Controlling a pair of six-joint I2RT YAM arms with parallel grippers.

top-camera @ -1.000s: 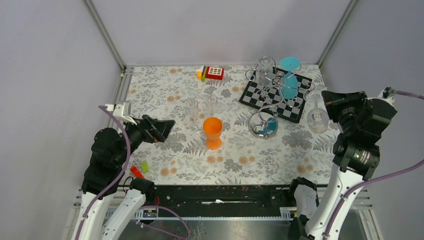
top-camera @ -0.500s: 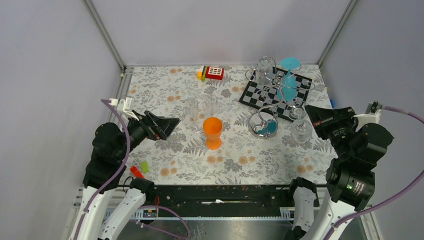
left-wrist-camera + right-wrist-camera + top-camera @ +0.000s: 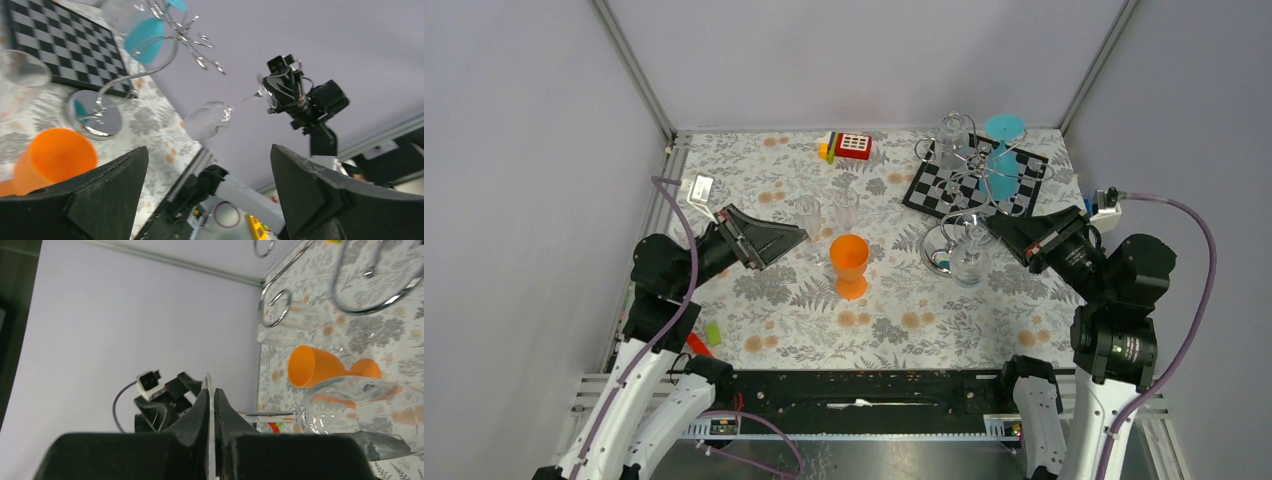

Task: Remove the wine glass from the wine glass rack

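My right gripper (image 3: 1004, 233) is shut on the round foot of a clear wine glass (image 3: 969, 262). It holds the glass upside down, bowl pointing down, just in front of the silver wire wine glass rack (image 3: 972, 188) and over its ring base. In the right wrist view the jaws of my right gripper (image 3: 210, 391) pinch the thin foot, with the stem and bowl of the wine glass (image 3: 360, 412) off to the right. A clear glass (image 3: 954, 135) and a teal glass (image 3: 1002, 160) hang on the rack. My left gripper (image 3: 789, 240) is open and empty, left of the orange cup.
An orange cup (image 3: 849, 262) stands mid-table, with two clear tumblers (image 3: 809, 215) behind it. The rack stands beside a checkered board (image 3: 939, 185). A red toy phone (image 3: 852, 146) lies at the back. Small red and green pieces (image 3: 704, 338) lie at the near left edge.
My right arm has swung the wine glass left and down, from right of the rack to in front of its ring base. My left gripper has risen and reached right toward the cup.
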